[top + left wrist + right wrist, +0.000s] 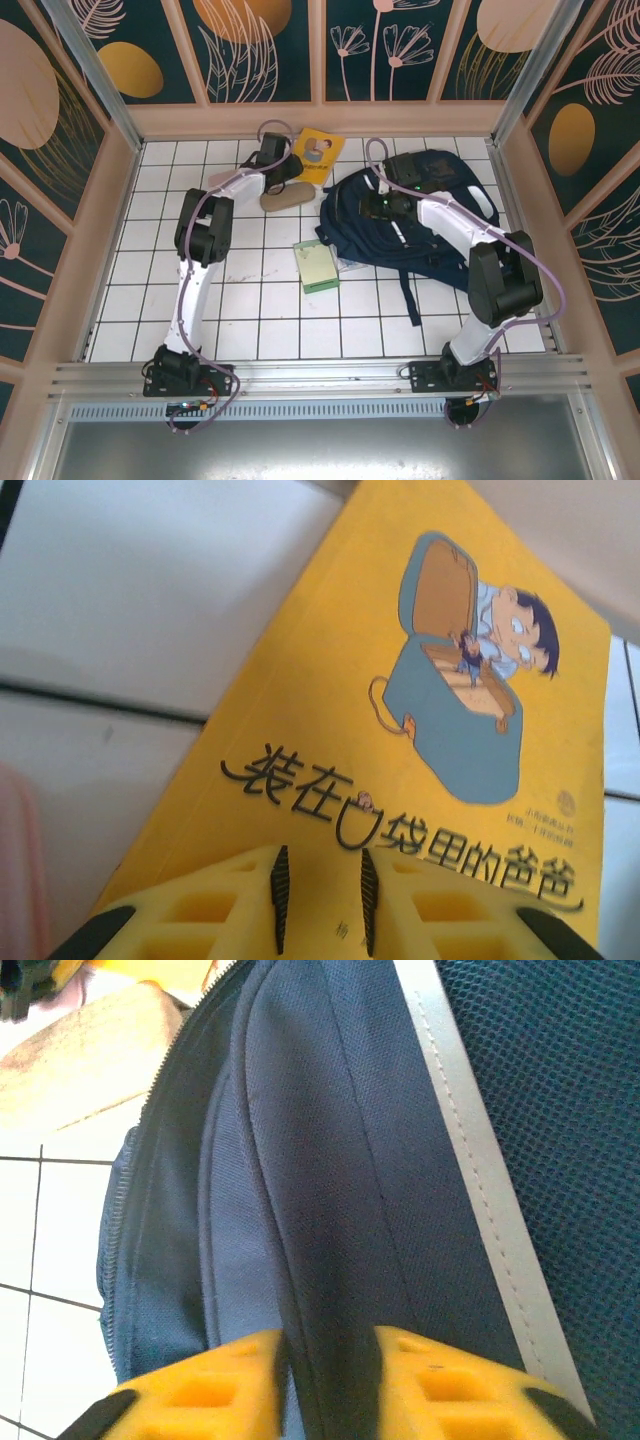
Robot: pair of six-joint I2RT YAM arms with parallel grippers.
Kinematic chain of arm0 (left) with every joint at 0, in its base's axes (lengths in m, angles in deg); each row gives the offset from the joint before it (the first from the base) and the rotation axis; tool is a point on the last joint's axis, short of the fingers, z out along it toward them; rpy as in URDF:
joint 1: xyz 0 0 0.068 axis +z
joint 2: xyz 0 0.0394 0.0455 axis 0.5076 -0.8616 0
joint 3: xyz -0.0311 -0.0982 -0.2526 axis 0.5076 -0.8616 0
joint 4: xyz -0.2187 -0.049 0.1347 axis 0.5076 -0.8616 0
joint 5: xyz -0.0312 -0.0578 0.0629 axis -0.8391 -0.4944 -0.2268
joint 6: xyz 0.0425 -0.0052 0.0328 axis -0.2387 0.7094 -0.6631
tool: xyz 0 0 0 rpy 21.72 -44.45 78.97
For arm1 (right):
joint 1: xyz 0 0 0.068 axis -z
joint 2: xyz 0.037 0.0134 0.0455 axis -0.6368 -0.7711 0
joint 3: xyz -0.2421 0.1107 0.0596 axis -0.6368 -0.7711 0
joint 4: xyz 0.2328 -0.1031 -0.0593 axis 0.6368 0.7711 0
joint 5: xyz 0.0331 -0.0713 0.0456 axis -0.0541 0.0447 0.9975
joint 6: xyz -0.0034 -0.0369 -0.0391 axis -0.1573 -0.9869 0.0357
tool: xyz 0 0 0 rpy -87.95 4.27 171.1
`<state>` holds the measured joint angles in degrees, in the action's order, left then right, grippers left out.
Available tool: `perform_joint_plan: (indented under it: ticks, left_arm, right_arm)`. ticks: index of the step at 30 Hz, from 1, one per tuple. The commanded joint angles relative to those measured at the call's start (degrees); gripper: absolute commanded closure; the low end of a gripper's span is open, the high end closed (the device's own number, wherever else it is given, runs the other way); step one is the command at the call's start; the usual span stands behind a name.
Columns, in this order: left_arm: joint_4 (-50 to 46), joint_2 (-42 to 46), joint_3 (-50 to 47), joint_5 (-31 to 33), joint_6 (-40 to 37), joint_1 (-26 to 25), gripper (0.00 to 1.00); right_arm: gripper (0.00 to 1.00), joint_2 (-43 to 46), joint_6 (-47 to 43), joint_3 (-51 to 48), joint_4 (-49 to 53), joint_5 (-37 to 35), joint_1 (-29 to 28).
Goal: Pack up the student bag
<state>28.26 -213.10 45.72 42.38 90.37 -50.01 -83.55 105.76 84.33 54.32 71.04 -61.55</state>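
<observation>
**Table, seen from above and from both wrists.** The student bag (432, 172), navy blue, lies on its side on the right half of the white-tiled table (150, 260). One dark strap (408, 295) trails toward the near edge.

(a) Left arm. The left hand (292, 165) reaches the far middle of the table, at the left edge of a yellow book (320, 150). In the left wrist view the left hand (322, 855) shows its two yellow fingers (250, 905) a narrow gap apart, with the book's cover (330, 680) visible through the gap and nothing gripped between them. The cover carries the black title 装在口袋里的爸爸. Above it is a drawing of a dark-haired boy beside an open grey-blue case. A small round mark at the cover's right edge is too small to read, and the print under the title is hidden by the fingers.

(b) Right arm. The right hand (372, 205) rests on the bag's left side. In the right wrist view the right hand (328, 1340) straddles a raised fold of the bag (300, 1160). Its fingers are apart, and whether they press the fold cannot be told. A white stripe (480, 1190) and blue mesh (560, 1110) run beside the fold.

(c) Other items. A beige pouch-like object (287, 196) lies just near of the book. A green notebook (316, 266) lies at table centre, just left of the bag.
</observation>
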Motion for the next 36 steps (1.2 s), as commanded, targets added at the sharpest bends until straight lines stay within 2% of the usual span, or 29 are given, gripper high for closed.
perform_joint_plan:
  ticks: [1, 9, 12, 17, 20, 23, 29, 31, 34, 36]
  left_arm:
    - [1.2, 3.7, -12.0, -2.2, 4.6, 0.1, 0.73]
    - [14.3, 16.5, -36.9, -5.9, 15.8, -0.2, 0.74]
    - [18.1, 21.0, -44.4, -7.0, 19.0, -1.4, 0.74]
    - [21.4, 27.1, -53.1, -7.8, 22.8, -4.1, 0.72]
    - [20.2, 30.6, -54.9, -7.5, 22.8, -4.5, 0.68]
    - [15.6, 33.9, -53.3, -4.2, 20.1, -4.2, 0.65]
    - [10.4, 35.8, -49.7, -2.1, 16.2, -2.0, 0.55]
    - [10.2, 35.3, -48.4, -2.2, 14.6, -1.2, 0.5]
    - [9.7, 33.2, -45.3, -2.8, 12.2, 0.4, 0.48]
    - [9.1, 30.9, -42.4, -3.3, 10.6, 1.2, 0.48]
  right_arm:
    - [0.63, -0.7, 0.0, 2.5, 1.2, -1.2, -0.4]
    - [0.6, -5.7, 3.1, 11.5, -1.1, -0.3, -3.3]
    - [0.6, -8.4, 5.5, 14.1, -3.5, 1.8, -4.5]
    - [0.61, -14.0, 8.3, 19.2, -5.8, 1.5, -7.7]
    - [0.61, -18.2, 9.2, 22.6, -6.4, 0.3, -10.1]
    - [0.61, -22.0, 10.3, 25.9, -6.8, -3.2, -11.8]
    - [0.59, -27.8, 11.8, 29.4, -10.8, -8.8, -12.1]
    - [0.57, -30.0, 11.3, 31.7, -10.9, -10.4, -12.1]
    - [0.51, -34.5, 9.5, 37.4, -9.2, -12.2, -11.8]
    - [0.43, -37.8, 8.1, 41.8, -7.8, -13.4, -11.8]
